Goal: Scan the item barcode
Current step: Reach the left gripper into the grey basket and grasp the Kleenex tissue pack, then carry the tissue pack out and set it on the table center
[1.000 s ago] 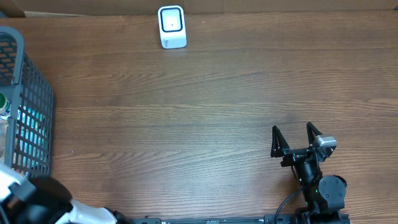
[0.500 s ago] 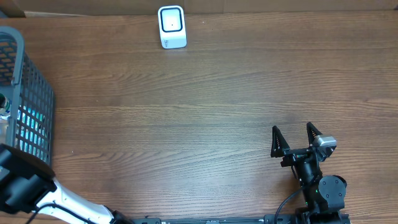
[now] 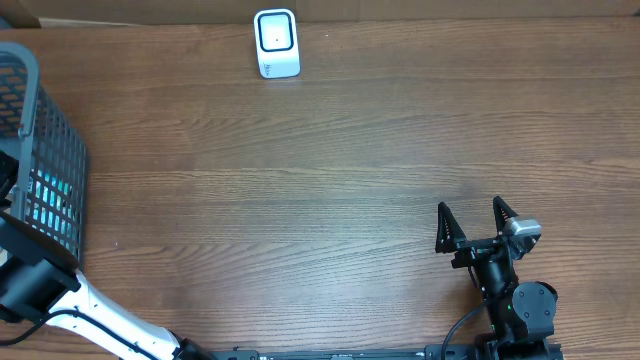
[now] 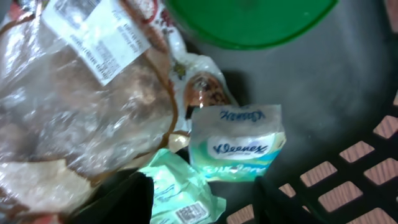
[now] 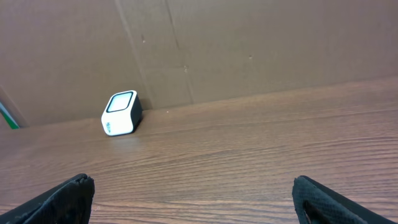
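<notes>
**While the left arm is in the basket, the scanner stands far across the surface**

Because the left end effector [image 4: 202, 186] is down inside the grey basket [image 3: 45, 150], only its wrist camera shows what it faces. A mint-green packet [image 4: 180, 196] lies directly between its two dark fingers [image 4: 118, 202], with a barcode label showing at its near end. I take this packet to be the item to scan. It lies at a slant, its long axis running from the near right up toward the left finger, so the fingers straddle it at an angle, not squarely. The fingers stand apart on either side of it, but whether they are pressing it or just flanking it cannot be told from this view.

Just beyond the packet and touching it sits a Kleenex pack [image 4: 236, 144], its long axis across the view. A clear bag [image 4: 81, 93] with a white label crowds the left, and a green lid [image 4: 249, 18] fills the top.

The right end effector [image 3: 474, 225] rests low on the right of the surface [image 3: 320, 180], spread wide and holding nothing, well apart from the basket. The left arm is plainly the nearer one. The scanner [image 3: 276, 43] stands at the far edge, so the packet would need to be lifted out and carried up and to the right.
</notes>
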You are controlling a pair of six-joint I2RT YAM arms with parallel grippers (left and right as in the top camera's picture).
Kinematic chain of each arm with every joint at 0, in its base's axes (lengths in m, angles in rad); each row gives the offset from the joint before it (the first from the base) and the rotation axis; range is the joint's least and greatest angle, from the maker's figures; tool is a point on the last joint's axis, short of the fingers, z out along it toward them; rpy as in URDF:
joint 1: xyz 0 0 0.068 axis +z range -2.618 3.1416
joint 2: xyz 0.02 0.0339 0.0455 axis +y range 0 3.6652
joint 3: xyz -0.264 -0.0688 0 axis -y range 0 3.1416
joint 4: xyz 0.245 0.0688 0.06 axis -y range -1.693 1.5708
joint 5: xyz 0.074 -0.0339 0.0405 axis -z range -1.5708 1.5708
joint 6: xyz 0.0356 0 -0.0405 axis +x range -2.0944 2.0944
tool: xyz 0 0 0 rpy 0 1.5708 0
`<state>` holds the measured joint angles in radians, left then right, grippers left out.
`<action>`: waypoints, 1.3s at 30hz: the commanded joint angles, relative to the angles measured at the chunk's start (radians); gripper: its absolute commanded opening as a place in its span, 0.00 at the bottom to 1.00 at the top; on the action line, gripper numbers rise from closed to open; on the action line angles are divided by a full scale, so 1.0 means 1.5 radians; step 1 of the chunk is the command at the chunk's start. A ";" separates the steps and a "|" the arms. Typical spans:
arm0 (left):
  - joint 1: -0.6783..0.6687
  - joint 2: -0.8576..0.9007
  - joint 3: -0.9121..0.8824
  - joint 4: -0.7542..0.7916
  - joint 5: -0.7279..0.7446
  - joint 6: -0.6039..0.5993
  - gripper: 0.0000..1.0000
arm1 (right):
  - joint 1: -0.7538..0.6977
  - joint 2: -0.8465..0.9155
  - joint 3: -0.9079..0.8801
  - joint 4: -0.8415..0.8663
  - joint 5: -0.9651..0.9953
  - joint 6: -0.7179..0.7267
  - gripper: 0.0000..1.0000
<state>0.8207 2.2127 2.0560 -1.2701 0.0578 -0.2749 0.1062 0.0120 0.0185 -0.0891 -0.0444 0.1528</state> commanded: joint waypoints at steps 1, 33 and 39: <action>0.002 0.005 -0.036 0.020 0.019 0.024 0.58 | 0.004 -0.006 -0.007 0.005 0.004 -0.002 1.00; -0.004 -0.089 -0.137 0.153 0.057 0.002 0.04 | 0.004 -0.006 -0.007 0.005 0.004 -0.002 1.00; -0.004 -0.222 -0.097 0.164 0.088 -0.046 0.04 | 0.004 -0.006 -0.007 0.005 0.004 -0.002 1.00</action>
<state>0.8200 2.0518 1.8336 -1.0382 0.1501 -0.2825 0.1062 0.0120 0.0185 -0.0887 -0.0444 0.1528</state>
